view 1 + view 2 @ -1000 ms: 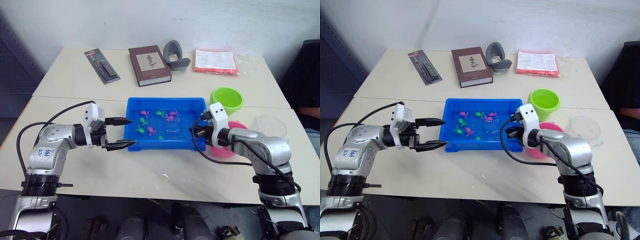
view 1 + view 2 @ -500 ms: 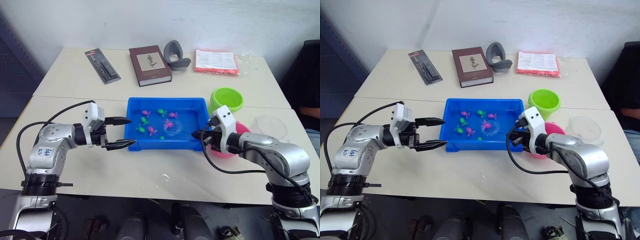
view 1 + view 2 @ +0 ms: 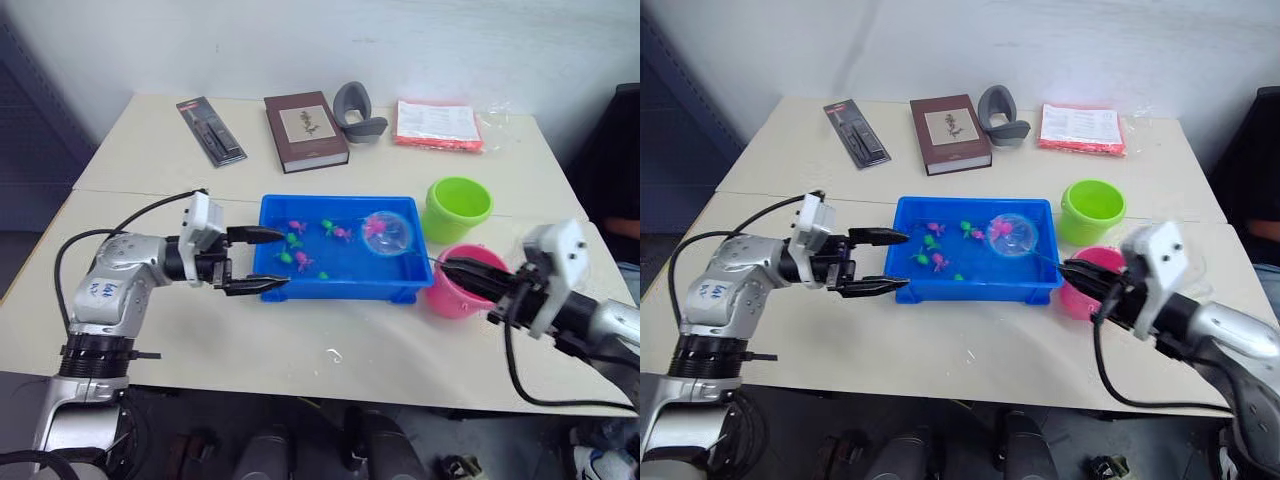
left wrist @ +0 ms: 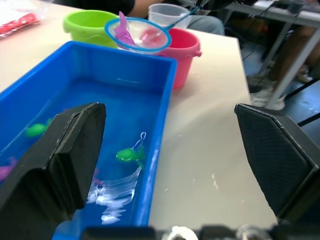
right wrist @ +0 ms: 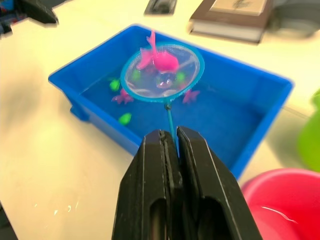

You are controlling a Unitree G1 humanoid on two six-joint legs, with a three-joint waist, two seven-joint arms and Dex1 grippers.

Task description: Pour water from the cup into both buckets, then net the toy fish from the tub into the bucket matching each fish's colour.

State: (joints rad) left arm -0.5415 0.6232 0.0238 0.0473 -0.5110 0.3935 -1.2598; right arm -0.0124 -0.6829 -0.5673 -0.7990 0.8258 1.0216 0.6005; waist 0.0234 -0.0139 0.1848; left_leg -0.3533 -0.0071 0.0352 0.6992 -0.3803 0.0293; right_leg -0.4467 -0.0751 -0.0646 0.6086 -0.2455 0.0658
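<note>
The blue tub (image 3: 340, 295) sits mid-table with several pink and green toy fish (image 3: 300, 262) in its water. My right gripper (image 3: 452, 268) is shut on the net's thin handle. The blue-ringed net (image 3: 388, 232) hangs above the tub's right end with a pink fish (image 5: 157, 59) lying in it. To the right stand the lime green bucket (image 3: 457, 205) and, closer, the pink bucket (image 3: 458, 290). The clear cup (image 4: 169, 12) stands to the right of the pink bucket. My left gripper (image 3: 285, 259) is open at the tub's left end, empty.
At the back of the table lie a black blister pack (image 3: 211, 130), a brown book (image 3: 306, 130), a grey curved object (image 3: 358, 110) and a red packet (image 3: 438, 123). A dark-clothed person (image 3: 615, 170) sits at the far right edge.
My right arm has drawn back to the right and lifted the net out of the water with a pink fish in it. The left gripper stays open by the tub.
</note>
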